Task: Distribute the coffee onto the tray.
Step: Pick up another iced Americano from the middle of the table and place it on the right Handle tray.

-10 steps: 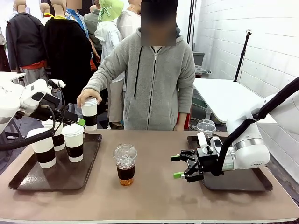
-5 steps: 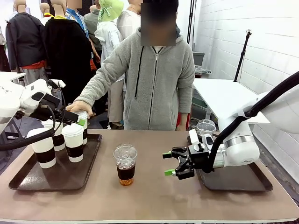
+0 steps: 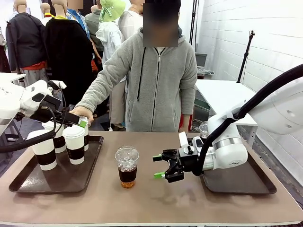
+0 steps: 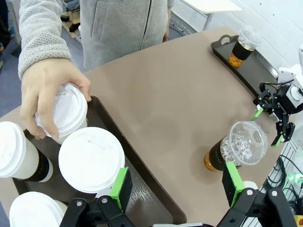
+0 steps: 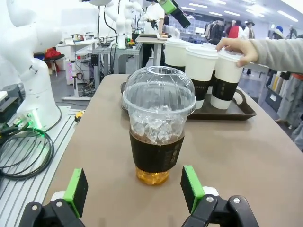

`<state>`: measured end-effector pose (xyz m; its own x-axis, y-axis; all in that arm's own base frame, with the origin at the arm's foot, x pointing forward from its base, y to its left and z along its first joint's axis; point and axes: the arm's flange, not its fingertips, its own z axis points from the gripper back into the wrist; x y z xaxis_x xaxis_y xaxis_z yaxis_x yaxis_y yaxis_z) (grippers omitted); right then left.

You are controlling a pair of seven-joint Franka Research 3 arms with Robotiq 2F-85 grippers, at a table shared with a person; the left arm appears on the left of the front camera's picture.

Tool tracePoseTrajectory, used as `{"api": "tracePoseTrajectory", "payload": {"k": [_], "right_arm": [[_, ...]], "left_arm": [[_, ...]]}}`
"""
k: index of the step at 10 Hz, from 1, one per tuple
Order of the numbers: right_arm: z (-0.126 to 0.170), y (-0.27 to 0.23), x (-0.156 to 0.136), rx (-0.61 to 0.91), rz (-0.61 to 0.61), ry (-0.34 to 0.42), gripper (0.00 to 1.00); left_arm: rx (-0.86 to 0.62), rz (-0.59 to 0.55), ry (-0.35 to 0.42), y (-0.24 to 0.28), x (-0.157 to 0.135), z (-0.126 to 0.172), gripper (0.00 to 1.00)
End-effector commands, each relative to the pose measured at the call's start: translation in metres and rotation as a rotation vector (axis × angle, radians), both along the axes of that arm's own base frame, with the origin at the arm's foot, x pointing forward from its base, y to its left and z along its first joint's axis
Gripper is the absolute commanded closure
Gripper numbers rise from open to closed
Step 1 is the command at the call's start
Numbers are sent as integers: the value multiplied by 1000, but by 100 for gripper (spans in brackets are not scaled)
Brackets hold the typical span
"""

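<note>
The right gripper [image 3: 157,166] has slid left toward the iced cup [image 3: 127,166] at frame centre and is still nearing it, jaws wide. The hand [image 3: 81,113] has lowered a paper cup [image 4: 64,112] onto the left tray [image 3: 28,182] beside three others. The left gripper [image 4: 176,182] hangs above them, spread wide. A second iced cup [image 4: 241,45] stands on the right tray [image 3: 246,182].

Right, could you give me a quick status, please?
Right gripper open, lined up on the iced coffee. Left gripper open above the left tray. Person's hand on a paper cup there.
</note>
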<state>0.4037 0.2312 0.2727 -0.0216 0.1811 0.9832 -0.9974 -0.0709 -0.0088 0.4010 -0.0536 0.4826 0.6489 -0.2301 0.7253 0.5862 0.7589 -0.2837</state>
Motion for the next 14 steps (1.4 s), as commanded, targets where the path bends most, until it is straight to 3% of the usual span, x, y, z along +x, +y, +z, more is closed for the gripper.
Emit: {"api": "tracePoseTrajectory", "payload": {"k": [1,9,14], "right_arm": [[-8,19,6,-6,-18,-20,0],[-4,13,3,-8,11,0,0],[-25,36,22,29,7,-1,0]], "left_arm": [[-16,-18,-16,2,4,-4,0],[-16,-18,-16,2,4,-4,0],[-16,-18,-16,2,4,-4,0]]}}
